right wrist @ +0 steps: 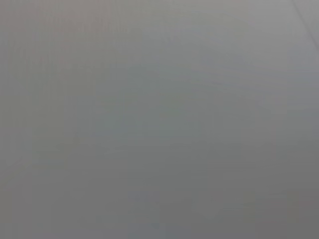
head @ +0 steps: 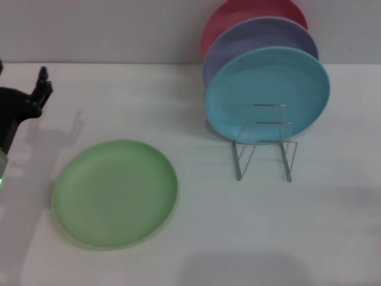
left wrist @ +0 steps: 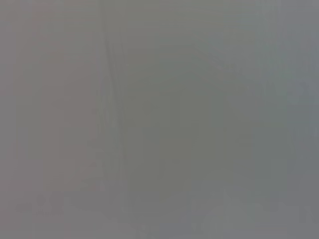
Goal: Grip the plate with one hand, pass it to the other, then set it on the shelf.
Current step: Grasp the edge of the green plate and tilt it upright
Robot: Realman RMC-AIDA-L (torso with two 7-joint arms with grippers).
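The light green plate (head: 115,192) lies flat on the white table at the front left in the head view. My left gripper (head: 43,85), black on a black arm, hangs at the far left edge, behind and to the left of the plate and apart from it. The silver wire shelf (head: 265,149) stands at the right of centre, its front slots bare. My right gripper is out of view. Both wrist views show only plain grey.
A turquoise plate (head: 268,95), a lavender plate (head: 256,39) and a red plate (head: 238,15) stand upright in the back of the shelf, one behind the other. A grey wall runs along the table's far edge.
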